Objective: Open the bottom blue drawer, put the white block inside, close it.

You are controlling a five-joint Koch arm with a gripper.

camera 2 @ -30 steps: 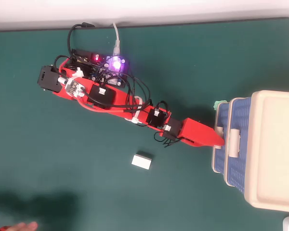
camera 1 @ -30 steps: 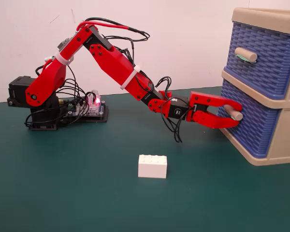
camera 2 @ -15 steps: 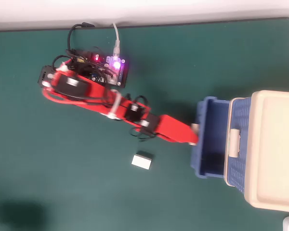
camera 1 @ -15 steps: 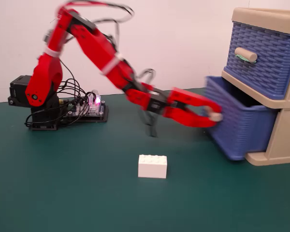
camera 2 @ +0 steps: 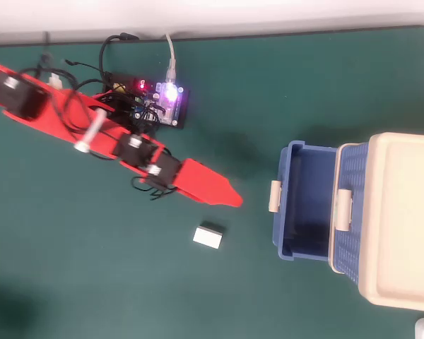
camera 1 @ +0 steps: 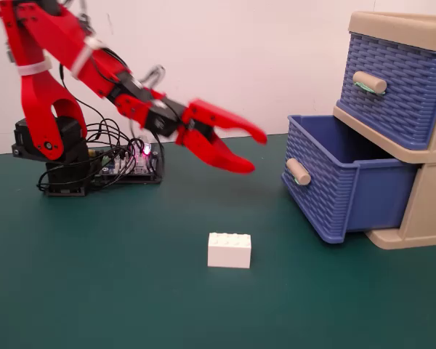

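The green table mat (camera 1: 94, 291) spreads matte and even under everything, with a rounded corner visible in the overhead view. On it, at the right of the fixed view, stands the beige cabinet frame (camera 1: 429, 211), smooth plastic, cut off by the picture edge so its far side is not seen. It holds two blue drawers moulded in a wicker weave. The upper drawer (camera 1: 392, 83) sits pushed in, a beige cylindrical handle on its front. The bottom blue drawer (camera 1: 334, 193) is pulled well out; from above (camera 2: 304, 205) it is an open rectangular tub, its inside partly in shadow, with its beige handle (camera 2: 275, 195) a short cylinder facing the arm.

The red arm (camera 1: 58, 51) is made of glossy angular plastic links with black motors and loose black cables; its top is cut off at the fixed view's upper edge. Its black base (camera 1: 54, 156) stands beside a controller board (camera 2: 159, 102) with lit pink and violet lights.

The gripper (camera 1: 251, 151) hangs in the air, clear of the drawer, its two tapered red fingers partly open with nothing between them; from above (camera 2: 234, 200) they overlap into one wedge pointing at the drawer.

The white block (camera 1: 229, 250) lies on the mat, well left of the drawer and below the gripper in the fixed view. It is a studded rectangular brick, studs up, its long axis running roughly left to right in the fixed view. In the overhead view (camera 2: 209, 236) it is too small to show studs.
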